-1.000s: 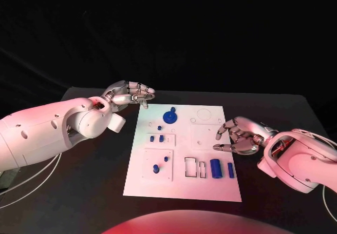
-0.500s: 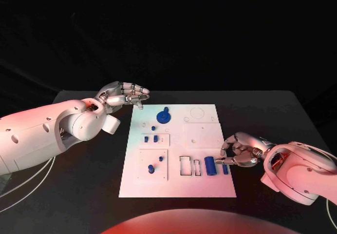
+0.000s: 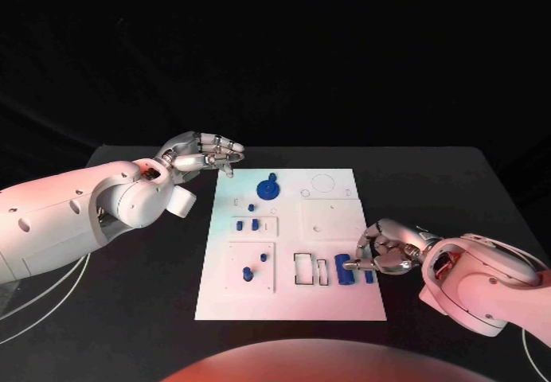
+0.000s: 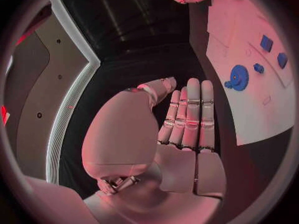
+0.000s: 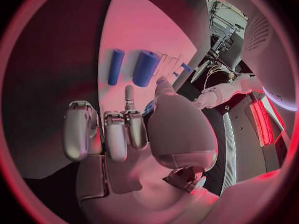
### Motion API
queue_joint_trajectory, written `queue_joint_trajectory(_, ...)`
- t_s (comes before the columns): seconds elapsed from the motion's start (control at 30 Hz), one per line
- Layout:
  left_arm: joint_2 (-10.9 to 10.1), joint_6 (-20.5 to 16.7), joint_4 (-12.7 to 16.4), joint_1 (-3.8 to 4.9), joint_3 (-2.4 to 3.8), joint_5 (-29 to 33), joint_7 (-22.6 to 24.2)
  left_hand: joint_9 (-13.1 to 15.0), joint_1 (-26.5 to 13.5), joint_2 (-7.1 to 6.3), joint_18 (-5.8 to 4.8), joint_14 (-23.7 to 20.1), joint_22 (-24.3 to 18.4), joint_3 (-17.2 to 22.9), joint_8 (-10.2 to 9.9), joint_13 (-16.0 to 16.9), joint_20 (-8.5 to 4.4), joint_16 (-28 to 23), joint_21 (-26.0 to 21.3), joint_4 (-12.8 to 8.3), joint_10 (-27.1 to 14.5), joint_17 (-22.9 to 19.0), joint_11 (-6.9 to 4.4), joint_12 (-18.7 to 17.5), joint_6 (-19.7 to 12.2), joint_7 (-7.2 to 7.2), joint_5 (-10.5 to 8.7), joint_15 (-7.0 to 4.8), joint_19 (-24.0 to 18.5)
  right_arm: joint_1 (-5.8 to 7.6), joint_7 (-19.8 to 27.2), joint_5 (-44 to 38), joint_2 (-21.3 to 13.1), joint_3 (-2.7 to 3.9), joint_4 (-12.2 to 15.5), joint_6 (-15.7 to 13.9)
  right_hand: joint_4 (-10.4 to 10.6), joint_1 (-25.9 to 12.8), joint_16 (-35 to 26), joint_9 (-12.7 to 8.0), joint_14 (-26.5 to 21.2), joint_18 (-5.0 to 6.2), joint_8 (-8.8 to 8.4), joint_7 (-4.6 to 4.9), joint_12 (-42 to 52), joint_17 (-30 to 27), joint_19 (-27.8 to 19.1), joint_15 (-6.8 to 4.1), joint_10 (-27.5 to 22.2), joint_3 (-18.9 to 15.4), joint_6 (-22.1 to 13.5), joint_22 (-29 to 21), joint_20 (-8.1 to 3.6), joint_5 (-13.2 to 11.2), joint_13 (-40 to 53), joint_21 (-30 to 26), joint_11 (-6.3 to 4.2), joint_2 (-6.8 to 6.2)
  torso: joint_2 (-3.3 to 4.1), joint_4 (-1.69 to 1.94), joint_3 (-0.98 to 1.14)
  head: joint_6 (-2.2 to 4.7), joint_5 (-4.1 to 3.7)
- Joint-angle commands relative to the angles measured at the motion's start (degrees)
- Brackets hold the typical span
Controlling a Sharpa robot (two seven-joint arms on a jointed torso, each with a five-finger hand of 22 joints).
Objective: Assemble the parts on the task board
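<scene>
Later stage: most parts (image 3: pixel 353 271) already sit in place on the board (image 3: pixel 333 298), right hand (image 3: pixel 384 249) curled by two cylinders grasping nothing, left hand (image 3: pixel 205 153) released, idle far-left.

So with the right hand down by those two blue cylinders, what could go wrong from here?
The right hand hovers close over the thick blue cylinder and the thin blue cylinder lying side by side; its fingers could nudge one away while reaching for the other. Either could roll off the task board, whose near right edge is close.
</scene>
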Motion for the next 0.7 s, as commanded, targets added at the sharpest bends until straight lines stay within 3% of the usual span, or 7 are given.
queue_joint_trajectory(0.03,0.03,1.03,0.09,0.02,0.03,-0.09,0.19,-0.06,-0.22,0.45,0.7,-0.34,-0.07,-0.15,0.15,0.07,0.1,-0.23,-0.2,-0.22,-0.42,-0.09,-0.11,0.29,-0.51,1.9,0.23,0.16,-0.28,-0.52,-1.88,-1.27,0.61,-0.04,-0.27,1.66,0.1,-0.52,0.34,0.1,5.43,-0.37,0.23,-0.03,0.27,11.05,2.17,-0.41,2.44,-0.32,0.58,11.56,-0.36,0.32,9.78,0.19,-0.3,0.11,-0.01,-0.04,0.03,-0.16,0.16)
queue_joint_trajectory(0.2,0.0,1.08,0.1,0.02,0.03,-0.09,0.18,-0.06,-0.22,0.45,0.7,-0.34,-0.07,-0.15,0.15,0.07,0.1,-0.23,-0.2,-0.22,-0.42,-0.09,-0.11,0.29,-0.51,1.9,0.23,0.16,-0.28,-1.17,-2.58,-1.83,2.21,-0.03,-0.89,2.61,0.1,-0.55,0.32,0.14,5.41,-0.34,0.27,-0.06,0.2,10.98,2.12,-0.43,2.39,-0.32,0.65,11.52,-0.37,0.33,9.72,0.02,-0.31,0.15,0.04,-0.05,0.1,-0.29,0.23)
queue_joint_trajectory(0.7,0.06,1.2,0.03,0.02,0.02,-0.09,0.06,-0.08,-0.39,0.53,0.69,-0.36,-0.12,-0.2,0.2,0.08,0.14,-0.22,-0.29,-0.13,-0.48,-0.11,-0.09,0.36,-0.54,1.91,0.24,0.19,-0.31,-2.08,-4.43,-2.51,4.86,-0.03,-2.35,4.07,-0.01,-0.08,0.26,0.49,5.37,-0.25,0.52,-0.25,-0.04,10.79,1.97,-0.6,2.25,-0.09,0.92,11.4,-0.52,0.32,9.56,-0.46,-0.5,0.73,-0.03,-0.01,0.07,-0.54,0.5)
